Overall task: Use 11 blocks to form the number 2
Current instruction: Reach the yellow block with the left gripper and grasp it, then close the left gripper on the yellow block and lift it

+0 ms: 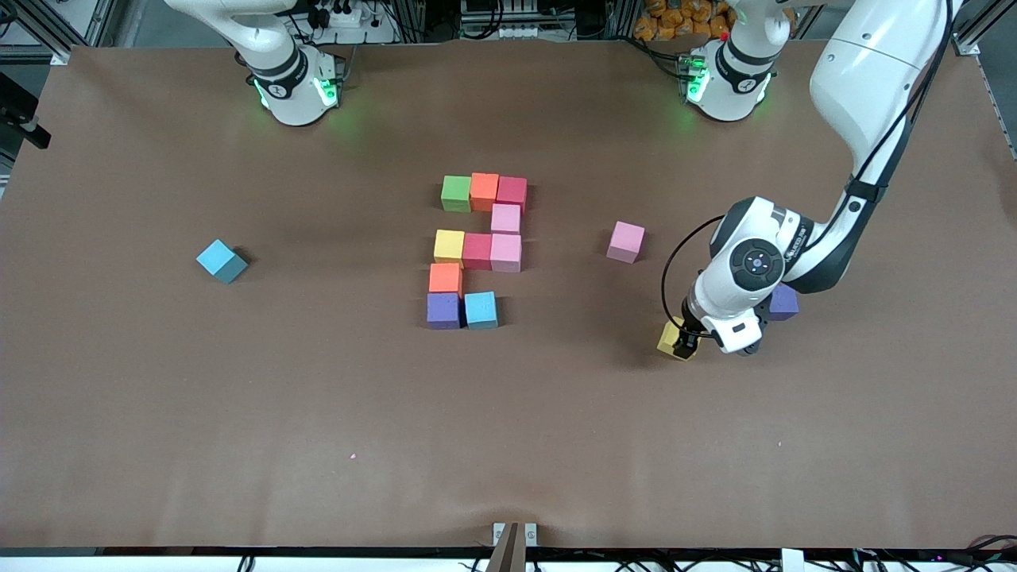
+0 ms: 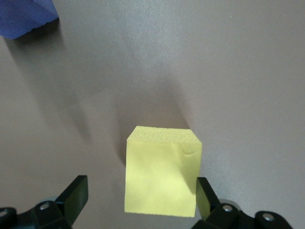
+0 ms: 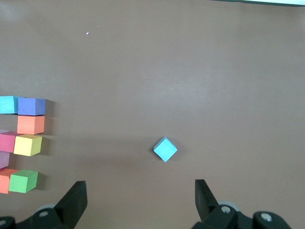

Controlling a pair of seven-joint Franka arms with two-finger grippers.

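The table (image 1: 159,413) carried a brown mat. On it lay the unfinished number 2 (image 1: 477,250) of ten cubes, plus loose blocks: light blue (image 1: 222,261), pink (image 1: 626,241), yellow (image 1: 672,340), purple (image 1: 783,302).

Blocks look like matte foam; yellow block (image 2: 162,176) shows a grainy, porous top face. Counter (image 1: 238,413) has a matte brown cover, cloth or paper-like. Arm shells (image 1: 866,71) are glossy white plastic.
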